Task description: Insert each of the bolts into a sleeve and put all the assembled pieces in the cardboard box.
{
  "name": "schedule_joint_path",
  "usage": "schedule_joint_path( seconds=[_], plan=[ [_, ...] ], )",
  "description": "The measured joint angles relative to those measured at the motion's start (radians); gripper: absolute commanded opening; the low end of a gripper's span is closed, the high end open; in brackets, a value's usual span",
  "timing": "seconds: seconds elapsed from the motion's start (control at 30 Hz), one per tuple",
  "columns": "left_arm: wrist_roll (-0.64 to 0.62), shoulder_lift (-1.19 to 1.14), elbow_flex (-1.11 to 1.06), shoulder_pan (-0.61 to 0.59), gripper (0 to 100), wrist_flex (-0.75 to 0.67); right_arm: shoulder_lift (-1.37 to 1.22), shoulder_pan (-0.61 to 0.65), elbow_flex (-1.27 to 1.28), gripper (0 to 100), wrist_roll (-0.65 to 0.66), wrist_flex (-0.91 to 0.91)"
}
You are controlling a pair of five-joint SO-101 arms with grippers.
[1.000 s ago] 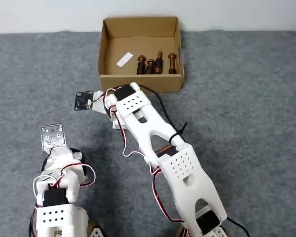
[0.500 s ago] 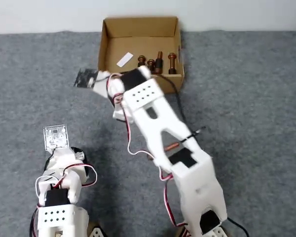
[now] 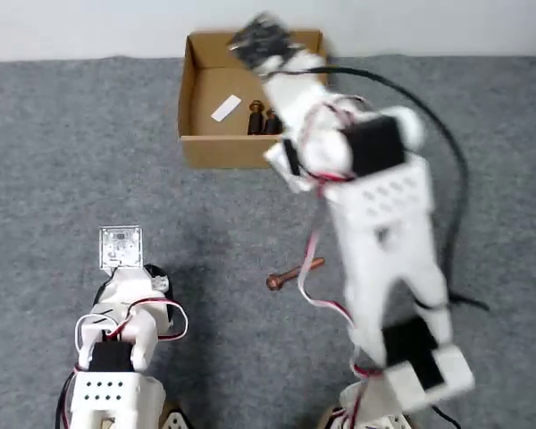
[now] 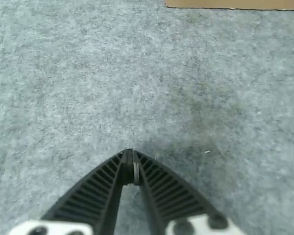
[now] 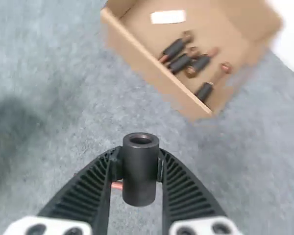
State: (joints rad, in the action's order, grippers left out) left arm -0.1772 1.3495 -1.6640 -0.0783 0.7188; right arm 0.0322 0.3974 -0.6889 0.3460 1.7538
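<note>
Loose copper-coloured bolt (image 3: 295, 273): lies flat on the grey carpet (image 3: 71, 134), between the two arms and closer to the right arm's base than to the left arm (image 3: 121, 313). Long axis is diagonal in the high view. The head points toward the robot and its left, the shank tip away and to its right, toward the box. Nothing touches it.

Dark cylindrical metal sleeve (image 5: 139, 169): clamped crosswise between the ribbed black fingers of the right gripper (image 5: 139, 156), bore end facing up at the wrist camera. It is held off the carpet, on the near side of the box. A copper glint shows just beside the sleeve's lower end. This is probably the bolt below, but I cannot confirm it.

Left gripper (image 4: 131, 155): fingers pressed together, nothing between them, over bare carpet, with the box edge far ahead.

Brown cardboard box (image 3: 189, 89): open top, at the far side of the table. Four bolt-in-sleeve pieces (image 5: 179, 49) lie in it, next to a white slip.

Judgement: this looks like the last pair to join. The free left gripper is the likely one to take the bolt, which lies off to its right. It would need to open, grip near the head and leave the shank clear. The shank axis must then line up with the sleeve bore. A skewed pickup would probably jam at the sleeve mouth.
</note>
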Motion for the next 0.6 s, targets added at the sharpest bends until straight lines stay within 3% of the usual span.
schedule_joint_path(
  seconds=[0.13, 0.33, 0.6],
  plan=[
    [-0.003, 0.000, 0.057, 0.003, 1, 0.055, 0.224, -0.091, 0.175, 0.9, -0.103, 0.000],
    [-0.005, 0.000, 0.284, 0.020, 1, 0.247, 0.554, -0.272, 0.555, 0.9, -0.218, 0.000],
    [0.032, -0.077, 0.551, 0.229, 1, 0.493, 0.850, -0.621, 0.876, 0.9, -0.307, 0.002]
  ],
)
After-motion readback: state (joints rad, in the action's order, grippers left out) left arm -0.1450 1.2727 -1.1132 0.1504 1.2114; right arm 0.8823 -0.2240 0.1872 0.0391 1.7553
